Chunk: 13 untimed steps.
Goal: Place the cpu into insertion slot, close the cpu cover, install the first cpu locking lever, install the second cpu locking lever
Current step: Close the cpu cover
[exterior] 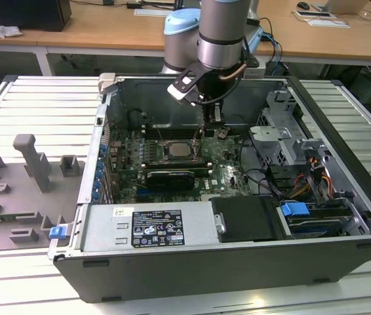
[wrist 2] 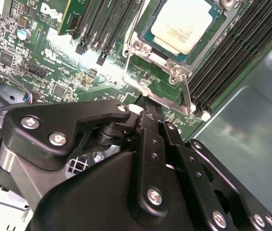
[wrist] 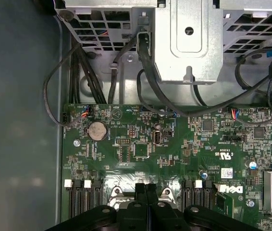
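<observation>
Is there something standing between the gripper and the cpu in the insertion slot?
The open cpu cover does. In the second wrist view the gripper hangs close beside the metal rim of that cover, and the cpu shows its pale face just beyond.

Hand [wrist 2: 148, 108]: matte black, built of flat linked bars with rounded ends.
Fingers [wrist: 140, 192]: two narrow black bars with small holes along them.
Screws [wrist 2: 154, 196]: silvery, round-headed, set at the link pivots behind the fingers.
Arm [exterior: 219, 26]: round silver-grey tube with a dark band, above the hand.
Joint cap [exterior: 180, 23]: pale blue, rounded, beside the tube.
Wrist block [exterior: 185, 86]: white and black, angular, just above the hand.
Wrist loop [exterior: 231, 75]: thin, curved, copper-coloured.
</observation>
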Available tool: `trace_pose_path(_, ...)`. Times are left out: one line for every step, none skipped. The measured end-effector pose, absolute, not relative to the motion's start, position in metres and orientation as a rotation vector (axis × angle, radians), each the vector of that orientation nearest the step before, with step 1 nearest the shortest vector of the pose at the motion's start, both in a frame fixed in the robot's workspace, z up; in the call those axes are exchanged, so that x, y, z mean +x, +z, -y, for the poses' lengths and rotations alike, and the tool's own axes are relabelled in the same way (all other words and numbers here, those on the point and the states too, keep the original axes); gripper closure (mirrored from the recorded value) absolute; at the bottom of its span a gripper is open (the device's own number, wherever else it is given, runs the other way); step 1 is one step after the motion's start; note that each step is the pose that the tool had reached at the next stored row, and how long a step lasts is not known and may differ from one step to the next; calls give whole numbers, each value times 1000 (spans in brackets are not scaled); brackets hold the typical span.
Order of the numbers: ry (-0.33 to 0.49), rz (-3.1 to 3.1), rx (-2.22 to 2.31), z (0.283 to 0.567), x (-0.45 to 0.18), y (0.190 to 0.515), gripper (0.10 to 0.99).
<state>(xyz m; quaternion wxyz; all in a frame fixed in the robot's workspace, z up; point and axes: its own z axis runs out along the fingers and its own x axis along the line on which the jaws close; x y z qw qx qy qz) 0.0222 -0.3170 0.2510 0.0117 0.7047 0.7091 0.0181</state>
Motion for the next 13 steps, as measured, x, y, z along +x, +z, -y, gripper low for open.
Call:
trace_pose_path(56,-2211,2198,317,22,251,980)
trace_pose_path(56,-2211,2198,317,21,251,980)
trace_pose_path(56,-2211,2198,317,21,251,980)
trace_pose_path(57,-2211,2198,317,21,251,980)
trace_pose_path(56,-2211,2198,317,20,251,980)
trace_pose_path(57,-2211,2198,317,19,251,980)
trace_pose_path(57,-2211,2198,317,18,251,980)
trace_pose_path(56,-2211,2198,317,18,251,980)
trace_pose_path(56,-2211,2198,317,17,251,980)
trace_pose_path(56,-2211,2198,317,16,251,980)
trace_pose_path(56,-2211,2198,317,15,251,980)
trace_pose_path(56,-2211,2198,317,15,251,980)
trace_pose_path(57,-2211,2198,317,14,251,980)
